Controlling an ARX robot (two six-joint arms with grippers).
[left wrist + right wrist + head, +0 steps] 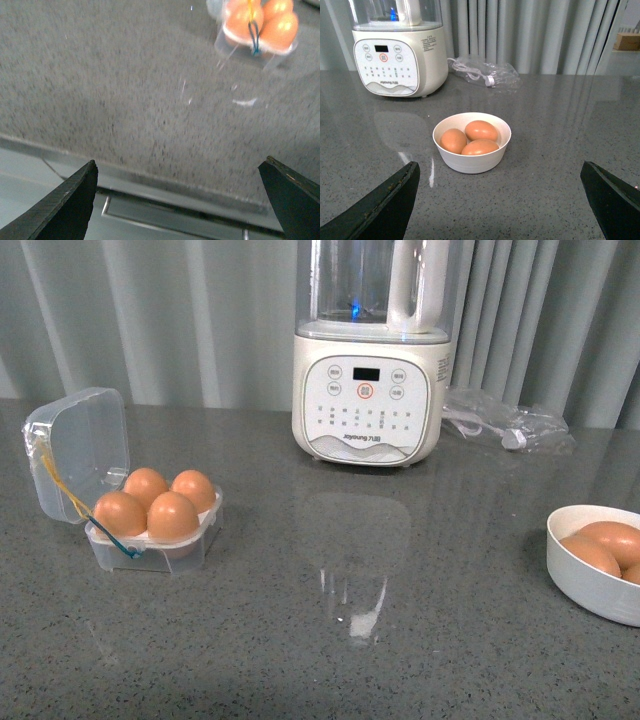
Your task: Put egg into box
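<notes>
Front view: the box, middle left, sat open with the egg among four filling its slots; left wrist view: the left claw gaped empty, box at upper right; right wrist view: the right claw gaped before the bowl, though another egg could roll off a full box.

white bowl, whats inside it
Three brown eggs lie in the white bowl, touching one another, as the right wrist view shows. They cover most of the bowl's bottom, so anything under them cannot be seen.
</notes>
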